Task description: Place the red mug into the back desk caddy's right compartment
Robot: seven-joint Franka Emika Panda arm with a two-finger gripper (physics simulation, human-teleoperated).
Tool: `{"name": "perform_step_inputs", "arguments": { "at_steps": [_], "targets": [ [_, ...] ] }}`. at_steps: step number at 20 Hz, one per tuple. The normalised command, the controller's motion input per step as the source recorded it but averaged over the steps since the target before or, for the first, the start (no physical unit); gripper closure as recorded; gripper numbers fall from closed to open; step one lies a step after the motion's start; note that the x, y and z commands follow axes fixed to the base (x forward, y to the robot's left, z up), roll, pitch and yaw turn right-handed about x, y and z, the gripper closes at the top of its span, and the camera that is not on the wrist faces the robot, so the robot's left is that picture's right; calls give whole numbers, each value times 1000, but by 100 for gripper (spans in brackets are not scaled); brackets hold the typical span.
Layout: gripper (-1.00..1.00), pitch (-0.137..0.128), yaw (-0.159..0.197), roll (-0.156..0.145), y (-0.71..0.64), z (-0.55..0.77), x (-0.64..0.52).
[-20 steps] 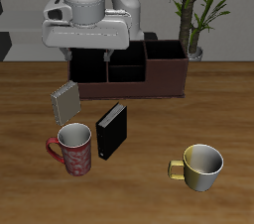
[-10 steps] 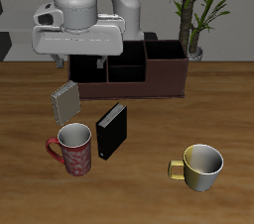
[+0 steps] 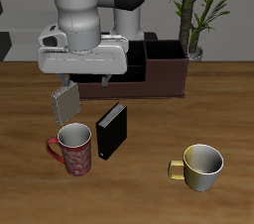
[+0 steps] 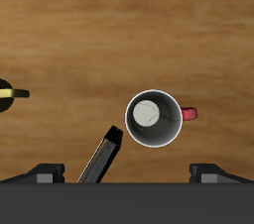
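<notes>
Red mug with the white speckled pattern [image 3: 73, 150] stands upright on the wooden table [image 3: 149, 129], well back from the front edge, handle out to the side. My claw [image 3: 81, 79] hangs above and behind it, jaws spread and empty; both fingertips [image 4: 45, 171] show at the rim of the wrist view with nothing between them.

Key relation: in the exterior view the mug lies at roughly 6 o'clock from the claw, toward the table's front, and lower. The wrist view shows its pale grey inside [image 4: 152, 117] right of centre between the fingers, so some sideways correction looks needed.

Black upright book [image 3: 111, 129] leans just beside the mug, so my descent looks tight on that side. Long dark-brown wooden caddy [image 3: 164, 77] sits behind the claw, around 12 o'clock from the mug.
</notes>
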Motion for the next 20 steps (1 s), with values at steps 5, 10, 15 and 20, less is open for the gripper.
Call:
{"name": "perform_step_inputs", "arguments": {
  "at_steps": [5, 10, 15, 20],
  "targets": [
    [-100, -12, -40, -5, -12, -270, 85],
    [-100, -5, -16, -14, 10, -222, 116],
    [-100, 6, -21, 11, 85, -347, 133],
    [-100, 3, -21, -8, 24, -252, 123]
  ]
}}
